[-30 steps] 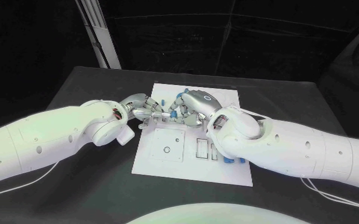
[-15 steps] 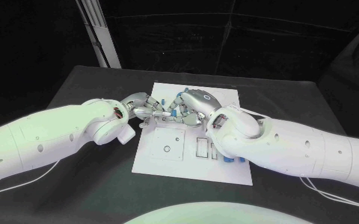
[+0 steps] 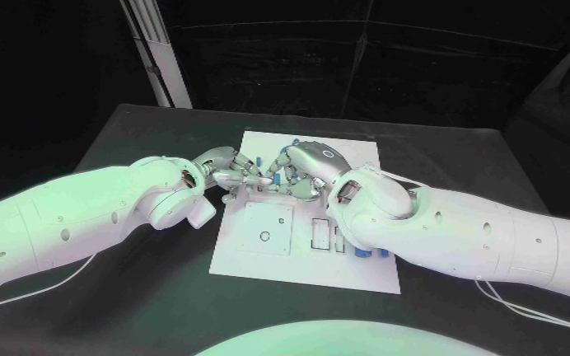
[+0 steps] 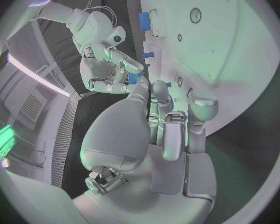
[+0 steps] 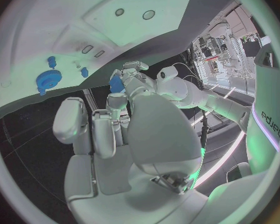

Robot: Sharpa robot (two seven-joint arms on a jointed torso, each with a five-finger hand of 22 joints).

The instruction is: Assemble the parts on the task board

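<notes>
Blue plastic is showing between the two sets of fingers: a small blue part is sitting where the fingers of the left hand and those of the right hand are meeting, over the far half of the white task board. In the left wrist view the right hand's fingers are closing on that blue part; in the right wrist view the left hand's fingers are touching the same piece, though whether the left hand is truly gripping it I cannot tell. Farther out, a blue gear and two smaller blue pegs are standing on the board, apart from the hands. Near the board's right edge, more blue pieces are lying just beside the right forearm. Around it all, the board is lying flat in the middle of the black table.
</notes>
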